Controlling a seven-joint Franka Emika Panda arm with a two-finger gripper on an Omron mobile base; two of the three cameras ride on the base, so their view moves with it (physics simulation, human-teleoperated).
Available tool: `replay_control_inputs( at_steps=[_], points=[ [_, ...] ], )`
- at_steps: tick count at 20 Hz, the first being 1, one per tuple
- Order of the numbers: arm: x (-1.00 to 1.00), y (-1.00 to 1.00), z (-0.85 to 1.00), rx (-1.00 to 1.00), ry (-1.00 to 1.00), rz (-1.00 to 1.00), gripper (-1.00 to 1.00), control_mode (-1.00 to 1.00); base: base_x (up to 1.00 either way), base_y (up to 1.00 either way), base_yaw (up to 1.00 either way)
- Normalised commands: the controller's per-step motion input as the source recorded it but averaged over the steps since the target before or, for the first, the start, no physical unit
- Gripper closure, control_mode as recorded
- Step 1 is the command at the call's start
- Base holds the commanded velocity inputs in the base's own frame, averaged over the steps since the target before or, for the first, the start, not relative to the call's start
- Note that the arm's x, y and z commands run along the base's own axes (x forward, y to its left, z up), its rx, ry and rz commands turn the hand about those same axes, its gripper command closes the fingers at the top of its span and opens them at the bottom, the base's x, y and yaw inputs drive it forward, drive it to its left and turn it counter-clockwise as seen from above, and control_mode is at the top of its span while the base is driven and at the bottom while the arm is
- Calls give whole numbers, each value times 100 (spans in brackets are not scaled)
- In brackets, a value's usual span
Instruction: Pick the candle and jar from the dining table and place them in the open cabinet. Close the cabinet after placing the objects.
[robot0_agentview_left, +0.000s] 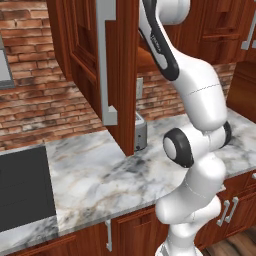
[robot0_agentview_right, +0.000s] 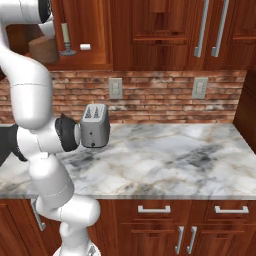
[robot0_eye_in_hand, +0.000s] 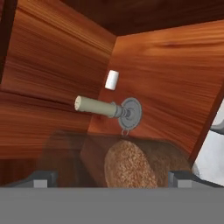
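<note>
Gripper (robot0_eye_in_hand: 112, 178) is spread wide, fingers either side of the jar (robot0_eye_in_hand: 131, 164) but not clamped on it. Jar sits inside the open cabinet (robot0_agentview_right: 100, 30), candle (robot0_agentview_right: 65, 40) standing at about 2 o'clock from it, toaster (robot0_agentview_right: 95, 126) on the counter below.

left base view: sitting behind the arm on its left, looking forward and down across the tabletop (robot0_agentview_left: 100, 170), open cabinet (robot0_agentview_left: 120, 75) door close in front.
right base view: sitting behind on the right, facing the brick wall (robot0_agentview_right: 160, 100), toaster (robot0_agentview_right: 95, 127) mid-range.
hand view: riding on the end effector, rolled sideways, looking close into the cabinet at the candle (robot0_eye_in_hand: 103, 108) and jar (robot0_eye_in_hand: 131, 164).
overlap: both base views sharing tabletop, toaster, cabinet.
</note>
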Motion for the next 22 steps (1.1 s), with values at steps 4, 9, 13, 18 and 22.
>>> replay_control_inputs(
  at_steps=[4,9,13,18,22],
  points=[
    [2,-1,2,6,-7,-3,-100,-100,0,0,0],
    [-22,-10,0,0,-2,0,-100,-100,0,0,0],
    [-66,-22,0,3,-10,0,-100,-100,0,0,0],
    [-67,-25,0,4,-11,0,-100,-100,0,0,0],
    [-79,-33,0,3,-7,0,-100,-100,0,0,0]
  ],
)
